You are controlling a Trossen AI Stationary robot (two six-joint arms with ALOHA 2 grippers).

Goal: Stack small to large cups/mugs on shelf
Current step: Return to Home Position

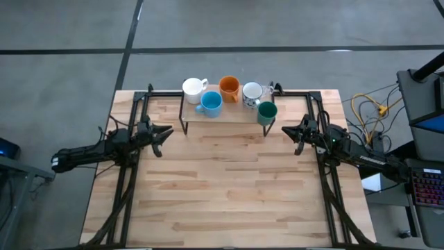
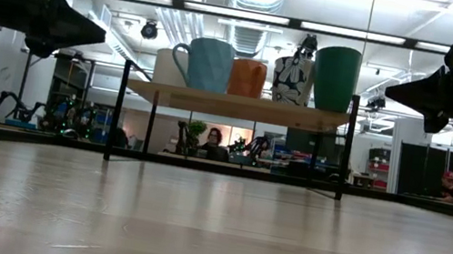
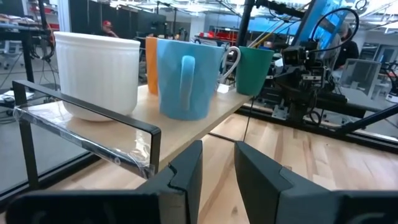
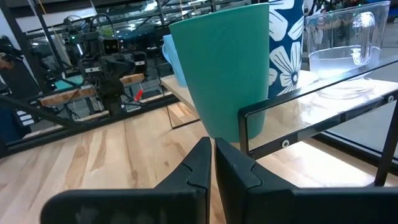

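Note:
On the low wooden shelf (image 1: 229, 114) at the table's far edge stand a white mug (image 1: 193, 88), a light blue mug (image 1: 211, 103), an orange mug (image 1: 229, 88), a flower-patterned mug (image 1: 252, 92), a clear glass (image 4: 348, 46) and a teal-green cup (image 1: 267, 112), each on its base. My left gripper (image 1: 166, 132) hovers left of the shelf, slightly open and empty. My right gripper (image 1: 286, 130) hovers right of the shelf, shut and empty. The teal cup fills the right wrist view (image 4: 227, 68); the white and blue mugs show in the left wrist view (image 3: 99, 74).
Black metal frame rails (image 1: 139, 104) run along the table's left, right and far sides beside the shelf. The wide wooden tabletop (image 1: 229, 187) stretches in front of the shelf. People and equipment show in the room beyond the table.

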